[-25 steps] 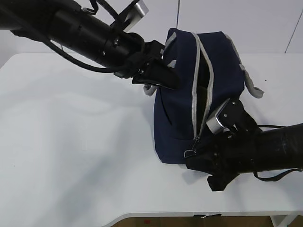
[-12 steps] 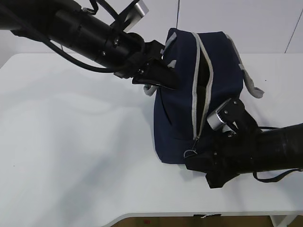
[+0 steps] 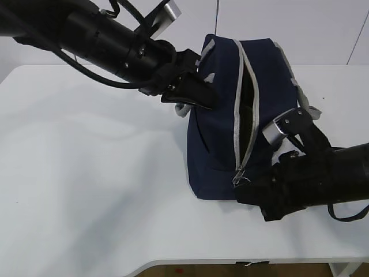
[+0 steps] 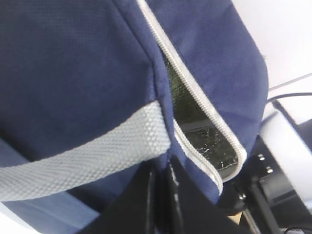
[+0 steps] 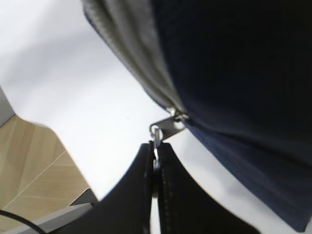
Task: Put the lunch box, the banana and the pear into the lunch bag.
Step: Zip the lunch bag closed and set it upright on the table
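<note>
The navy lunch bag (image 3: 216,133) stands on the white table (image 3: 86,190) with its grey zipper (image 3: 237,124) partly open along the top. My left gripper (image 3: 202,95) is shut on the bag's fabric edge beside a grey webbing handle (image 4: 87,161); its fingertips (image 4: 168,175) pinch the cloth, and silvery lining (image 4: 204,141) shows through the opening. My right gripper (image 3: 245,186) is shut on the metal ring pull (image 5: 156,132) at the zipper's lower end, by the bag's bottom corner (image 5: 234,73). The lunch box, banana and pear are out of view.
A second grey handle loop (image 3: 311,112) hangs off the bag's right side. The table's front edge (image 3: 190,262) runs close below my right arm. Wooden floor (image 5: 34,165) shows past the table edge in the right wrist view.
My right arm has shifted right and slightly up, and the ring pull has moved with it up and to the right. The left arm and the bag's top have stayed still.
</note>
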Controlling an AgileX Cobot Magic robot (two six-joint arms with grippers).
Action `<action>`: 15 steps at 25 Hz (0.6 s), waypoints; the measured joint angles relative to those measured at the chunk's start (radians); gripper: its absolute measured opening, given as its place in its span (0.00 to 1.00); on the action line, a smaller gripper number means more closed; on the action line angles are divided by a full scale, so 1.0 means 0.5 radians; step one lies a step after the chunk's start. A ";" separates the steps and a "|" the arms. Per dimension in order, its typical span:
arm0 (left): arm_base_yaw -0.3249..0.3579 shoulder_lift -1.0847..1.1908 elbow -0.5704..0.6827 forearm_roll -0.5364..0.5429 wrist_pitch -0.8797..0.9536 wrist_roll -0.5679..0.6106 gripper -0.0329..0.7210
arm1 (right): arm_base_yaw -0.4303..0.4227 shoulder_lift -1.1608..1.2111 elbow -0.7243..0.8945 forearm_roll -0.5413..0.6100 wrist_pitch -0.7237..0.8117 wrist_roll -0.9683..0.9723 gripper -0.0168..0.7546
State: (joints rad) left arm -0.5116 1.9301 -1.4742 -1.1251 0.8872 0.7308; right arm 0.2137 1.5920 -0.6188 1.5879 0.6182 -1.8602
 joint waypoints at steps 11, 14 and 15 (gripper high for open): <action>0.000 0.000 0.000 0.000 -0.004 0.000 0.04 | 0.000 -0.190 0.000 -0.325 -0.005 0.451 0.03; 0.000 0.000 0.000 0.000 -0.004 0.000 0.04 | 0.000 -0.260 0.000 -0.336 -0.010 0.484 0.03; 0.000 0.000 0.000 0.000 -0.004 0.000 0.04 | 0.000 -0.278 0.000 -0.341 -0.010 0.499 0.03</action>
State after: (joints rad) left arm -0.5116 1.9301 -1.4742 -1.1251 0.8854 0.7308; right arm 0.2137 1.4530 -0.6188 1.4176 0.6134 -1.6110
